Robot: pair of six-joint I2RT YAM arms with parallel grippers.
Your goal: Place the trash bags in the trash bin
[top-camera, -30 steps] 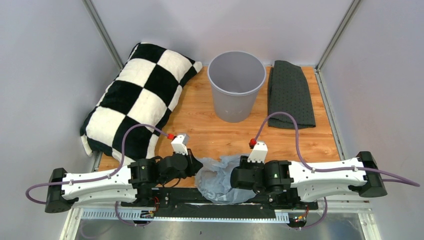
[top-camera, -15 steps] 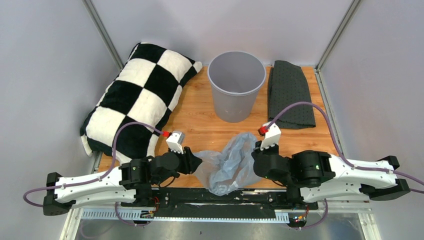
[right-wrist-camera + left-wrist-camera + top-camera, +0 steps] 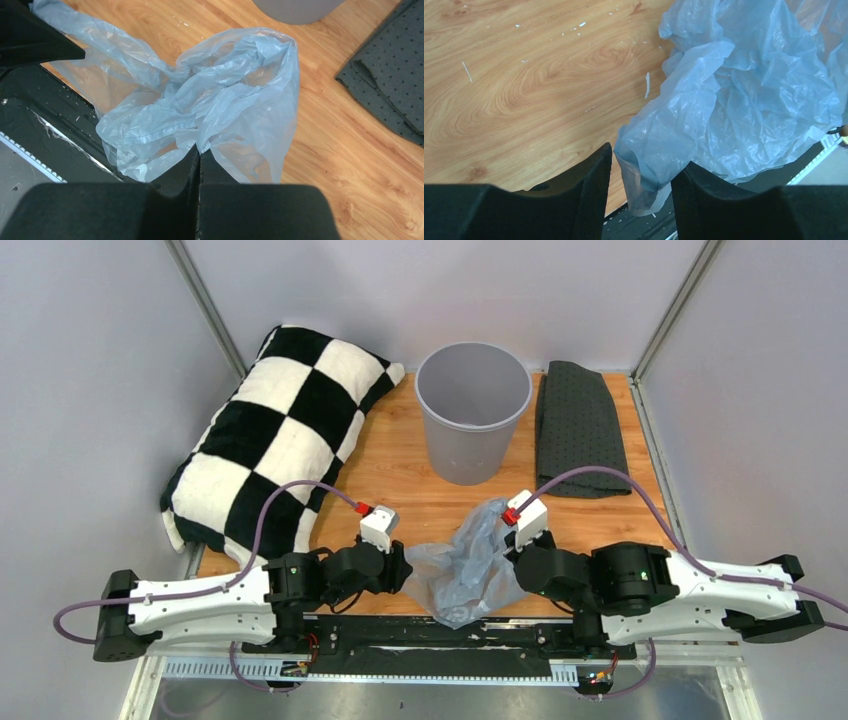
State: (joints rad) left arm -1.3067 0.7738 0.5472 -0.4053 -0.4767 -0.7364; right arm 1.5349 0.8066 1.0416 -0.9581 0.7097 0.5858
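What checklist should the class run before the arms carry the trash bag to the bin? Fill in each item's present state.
1. Right pincer shut on trash bag: ok.
2. Left pincer clear of the bag: not ok, a corner lies between its open jaws.
3. Trash bin upright, mouth open: ok.
4. Table between bag and bin bare: ok.
5. Bag lifted off the table: cannot tell.

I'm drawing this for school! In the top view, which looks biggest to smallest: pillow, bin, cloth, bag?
1. pillow: clearly biggest.
2. bin and cloth: about alike; the bin's rim sits nearer the camera, so I won't rank them.
3. bag: looks smallest, though it is crumpled and partly hidden by the arms.
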